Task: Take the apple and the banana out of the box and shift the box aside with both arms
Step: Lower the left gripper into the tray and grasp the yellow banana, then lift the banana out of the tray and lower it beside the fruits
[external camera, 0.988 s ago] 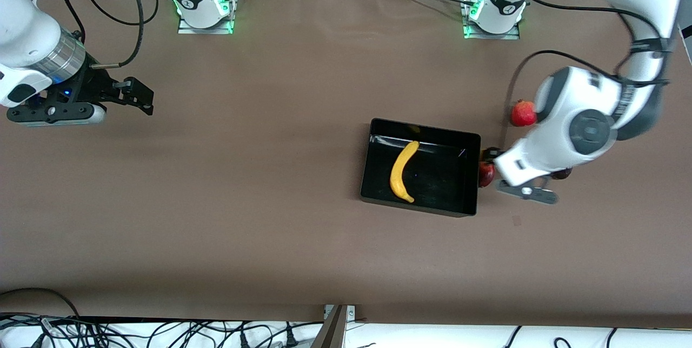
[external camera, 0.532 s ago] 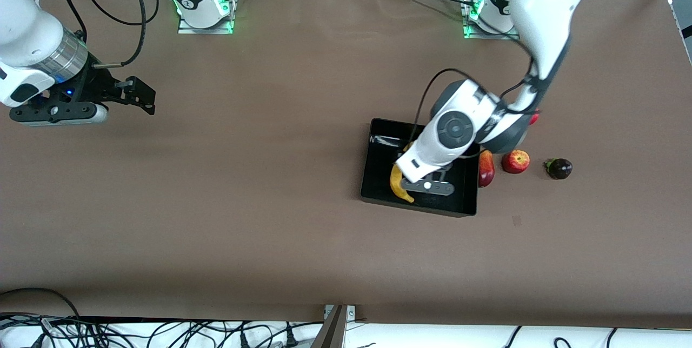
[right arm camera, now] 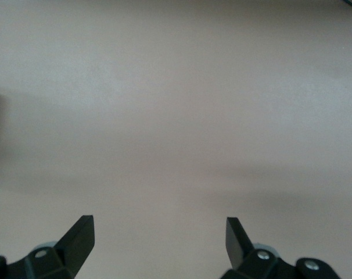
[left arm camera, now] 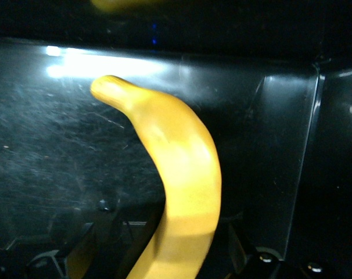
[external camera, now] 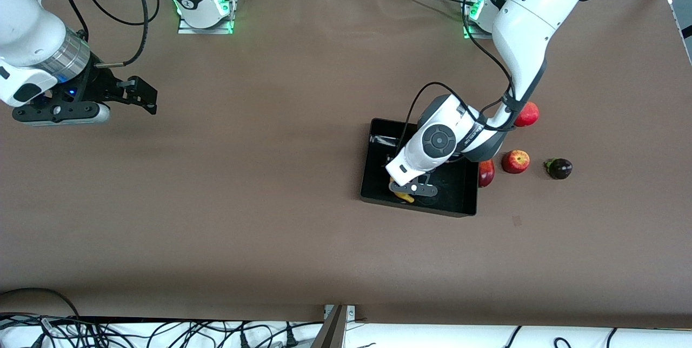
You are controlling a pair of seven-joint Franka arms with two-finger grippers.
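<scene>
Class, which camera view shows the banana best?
The left wrist view: the banana fills the picture, lying in the black box between the left gripper fingers. The front view shows only a yellow sliver under that gripper. The right wrist view shows only bare table.

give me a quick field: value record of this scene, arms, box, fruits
left gripper: down in the box, fingers open either side of the banana
right gripper: open, holds nothing, over bare table at the right arm's end; this arm waits
box: black open tray on the table
banana: lying in the box
apple: on the table beside the box, toward the left arm's end
other items: two more red fruits and a dark fruit, outside the box
</scene>
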